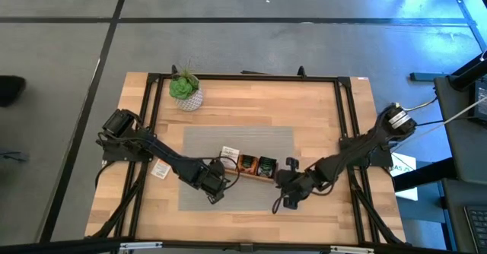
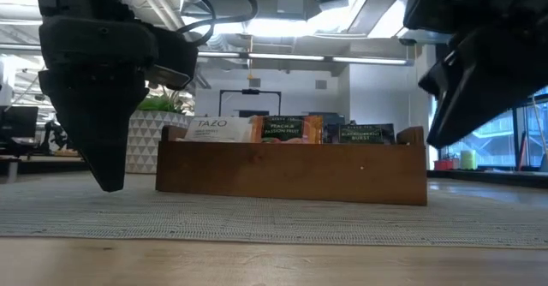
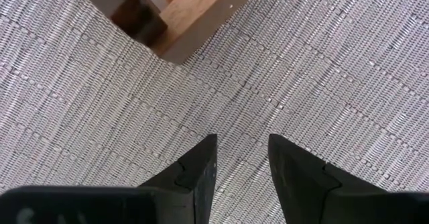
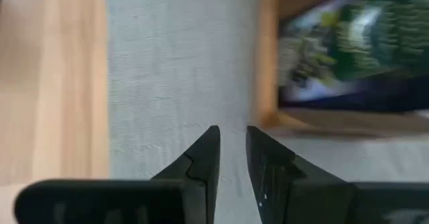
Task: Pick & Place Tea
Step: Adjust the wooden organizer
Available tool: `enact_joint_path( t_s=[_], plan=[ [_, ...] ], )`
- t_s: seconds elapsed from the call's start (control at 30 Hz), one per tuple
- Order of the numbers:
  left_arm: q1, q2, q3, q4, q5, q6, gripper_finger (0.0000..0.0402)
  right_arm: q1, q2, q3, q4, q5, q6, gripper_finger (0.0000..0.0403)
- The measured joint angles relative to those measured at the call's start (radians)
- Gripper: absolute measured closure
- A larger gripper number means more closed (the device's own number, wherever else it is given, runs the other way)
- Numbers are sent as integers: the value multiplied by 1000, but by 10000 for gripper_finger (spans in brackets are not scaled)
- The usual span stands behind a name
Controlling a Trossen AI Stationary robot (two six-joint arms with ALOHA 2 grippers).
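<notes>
The long brown wooden tray (image 1: 255,176) lies on a grey mat (image 1: 228,138). Tea sachets stand in its compartments: a white one (image 2: 218,129), an orange one (image 2: 287,129) and a dark green one (image 2: 364,134). My left gripper (image 1: 216,196) hangs just above the mat near the tray's left end, and its fingers are open and empty in the left wrist view (image 3: 242,143). My right gripper (image 1: 281,202) hovers beside the tray's right end. It is narrowly open (image 4: 232,131) and empty, with the dark green sachet (image 4: 348,49) ahead of it.
A small green plant in a white pot (image 1: 186,90) stands near the table's far left. A small white flat thing (image 1: 160,169) lies on the wood beside the left arm. A black frame (image 1: 243,77) borders the table. The tray lies between the grippers.
</notes>
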Motion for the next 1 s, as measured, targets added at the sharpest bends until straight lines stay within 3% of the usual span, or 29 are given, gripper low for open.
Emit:
enact_joint_path(
  t_s=[0.17,0.63,1.0],
  plan=[
    [0,0,0,2,0,0,272,1,54,0,60,7,-12,326],
    [0,0,0,1,0,9,272,-1,51,0,-54,228,73,326],
    [-1,0,0,1,0,31,272,-16,51,10,-57,201,63,326]
  ],
)
